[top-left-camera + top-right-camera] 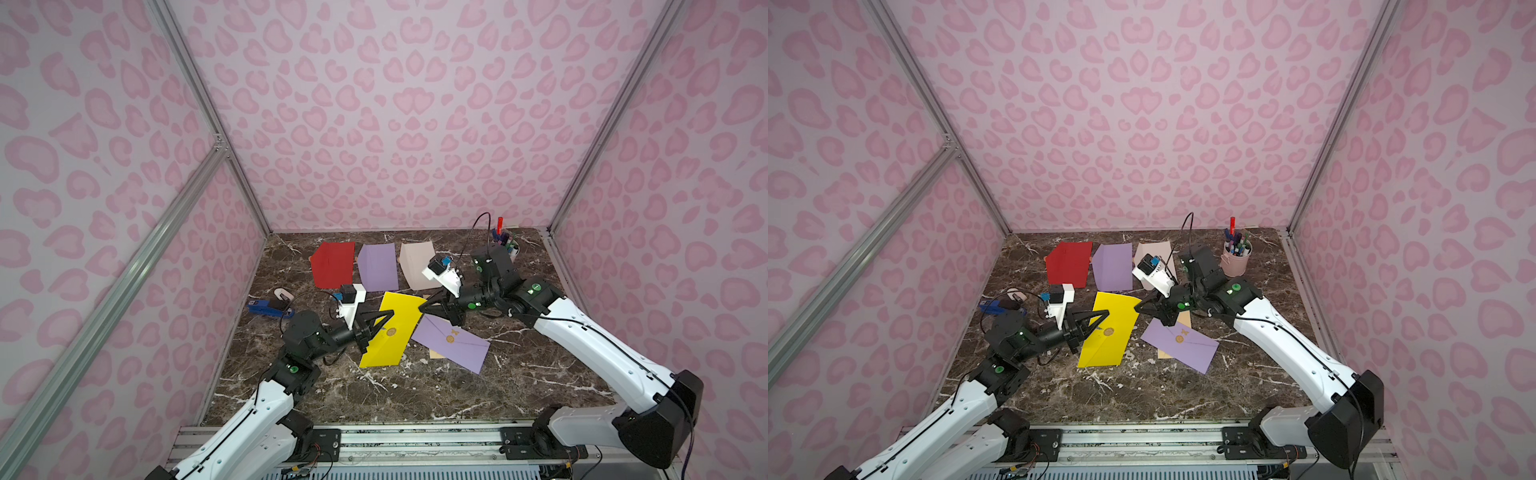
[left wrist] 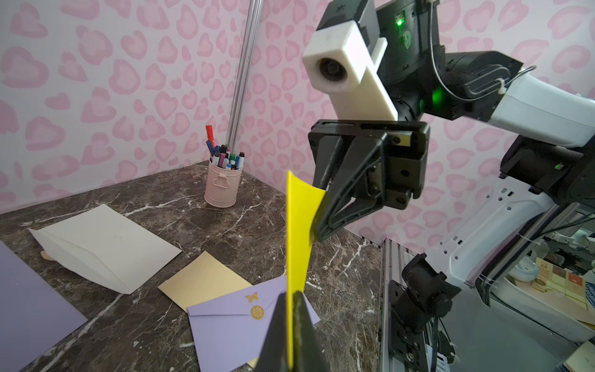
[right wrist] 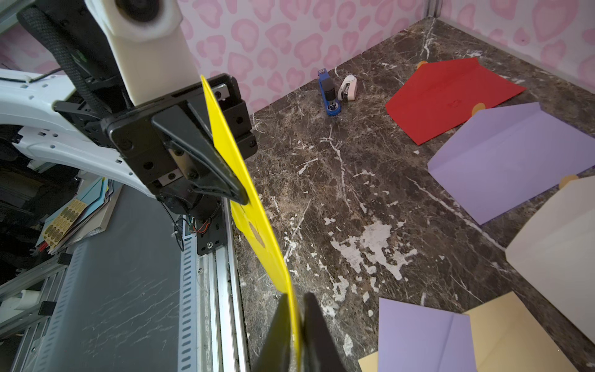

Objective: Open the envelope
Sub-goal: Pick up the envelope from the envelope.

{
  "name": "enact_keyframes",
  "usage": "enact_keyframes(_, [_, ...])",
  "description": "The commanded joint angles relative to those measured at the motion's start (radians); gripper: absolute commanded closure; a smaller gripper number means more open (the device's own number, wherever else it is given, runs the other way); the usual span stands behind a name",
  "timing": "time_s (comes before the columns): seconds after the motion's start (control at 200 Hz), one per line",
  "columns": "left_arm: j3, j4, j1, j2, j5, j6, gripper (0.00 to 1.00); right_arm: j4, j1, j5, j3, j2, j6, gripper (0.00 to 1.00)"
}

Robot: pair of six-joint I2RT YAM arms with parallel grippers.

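A yellow envelope [image 1: 390,345] [image 1: 1106,349] with a gold seal [image 1: 391,332] hangs above the marble table between both arms. My left gripper [image 1: 390,312] [image 1: 1106,312] is shut on its left edge; in the left wrist view the yellow sheet [image 2: 297,241] runs pinched between the fingertips [image 2: 289,294]. My right gripper [image 1: 420,309] [image 1: 1137,308] sits at the envelope's far right corner. In the right wrist view the envelope [image 3: 257,232] passes between the right gripper's [image 3: 296,294] slightly parted jaws, with a thin gap on one side.
A sealed lilac envelope [image 1: 453,343] lies on a tan card [image 1: 436,354] just right of the yellow one. Red [image 1: 334,266], lilac [image 1: 378,266] and cream [image 1: 415,264] envelopes lie at the back. A pink pen cup [image 1: 1235,259] stands back right, with staplers [image 1: 266,307] at the left.
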Motion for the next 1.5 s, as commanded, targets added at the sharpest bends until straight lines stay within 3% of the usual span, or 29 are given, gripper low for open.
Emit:
enact_keyframes(0.0, [-0.015, 0.033, 0.011, -0.030, -0.071, -0.039, 0.96, 0.100, -0.002, -0.027, -0.017, -0.018, 0.055, 0.68])
enact_keyframes(0.07, [-0.035, 0.105, 0.033, -0.040, -0.070, -0.104, 0.96, 0.215, -0.012, -0.053, -0.049, -0.033, 0.128, 0.62])
enact_keyframes(0.26, [-0.057, 0.271, 0.076, -0.062, -0.020, -0.260, 0.96, 0.542, -0.016, -0.121, -0.152, -0.051, 0.309, 0.58])
enact_keyframes(0.575, [0.036, 0.221, 0.076, -0.078, -0.007, -0.271, 0.96, 0.718, 0.020, -0.283, -0.115, 0.055, 0.394, 0.59])
enact_keyframes(0.67, [0.043, 0.221, 0.077, -0.074, -0.013, -0.270, 0.96, 0.738, 0.043, -0.299, -0.098, 0.065, 0.394, 0.66])
enact_keyframes(0.895, [0.040, 0.280, 0.077, -0.043, -0.020, -0.301, 0.96, 0.782, 0.096, -0.312, -0.098, 0.076, 0.404, 1.00])
enact_keyframes(1.055, [0.064, 0.250, 0.078, -0.032, -0.027, -0.281, 0.96, 0.772, 0.105, -0.287, -0.103, 0.076, 0.400, 1.00])
enact_keyframes(1.265, [0.072, 0.073, 0.078, -0.071, -0.053, -0.181, 0.61, 0.703, 0.086, -0.234, -0.074, 0.075, 0.401, 1.00])
enact_keyframes(1.38, [0.055, -0.070, 0.077, -0.122, -0.175, -0.133, 0.41, 0.660, 0.070, -0.188, -0.049, 0.081, 0.408, 1.00])
enact_keyframes(1.495, [0.067, -0.231, 0.076, -0.170, -0.346, -0.072, 0.33, 0.599, 0.057, -0.080, -0.022, 0.084, 0.422, 1.00])
